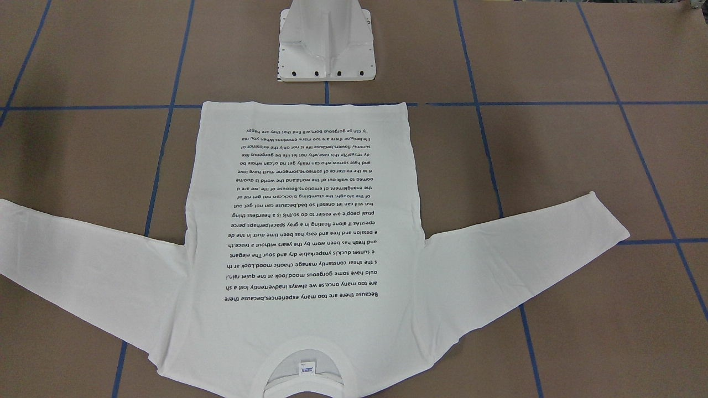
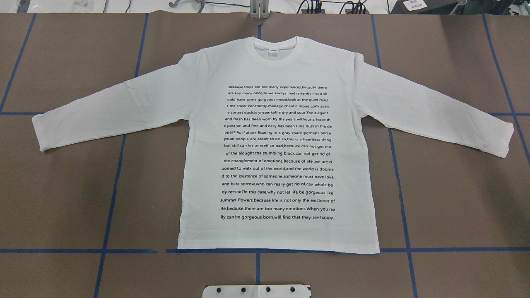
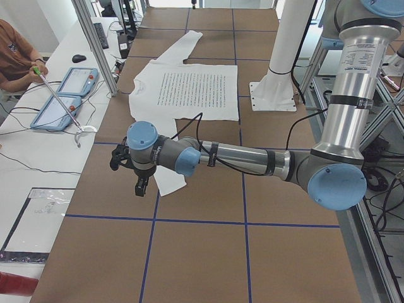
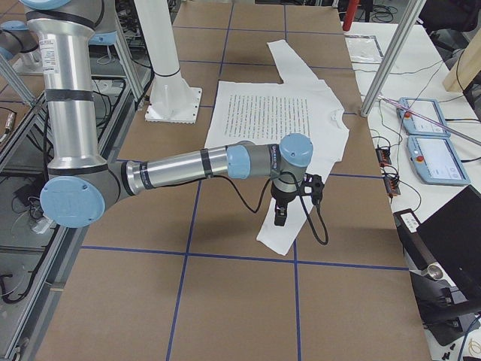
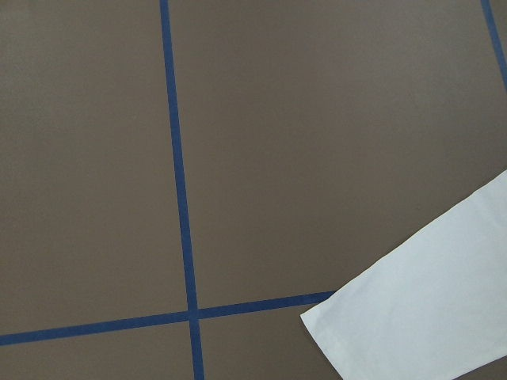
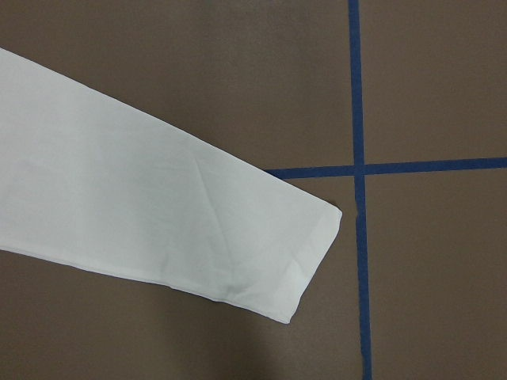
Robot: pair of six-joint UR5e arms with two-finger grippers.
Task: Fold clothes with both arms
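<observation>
The white long-sleeved T-shirt [image 2: 277,62] lies flat on the brown table with its text side up and both sleeves spread; it also shows in the front view [image 1: 310,326]. My left gripper [image 3: 139,184] hangs well above the table beside one sleeve's cuff [image 5: 428,317]. My right gripper [image 4: 279,216] hangs over the other sleeve's cuff [image 6: 238,237]. Neither arm shows in the overhead or front views, and no fingers show in the wrist views. Both grippers are open.
A white pedestal [image 1: 326,50] stands at the robot's side of the shirt's hem. Blue tape lines [image 2: 112,186] grid the table. An operator [image 3: 16,57] and tablets [image 3: 63,101] are at the side bench, with metal posts [image 4: 387,60] along that edge.
</observation>
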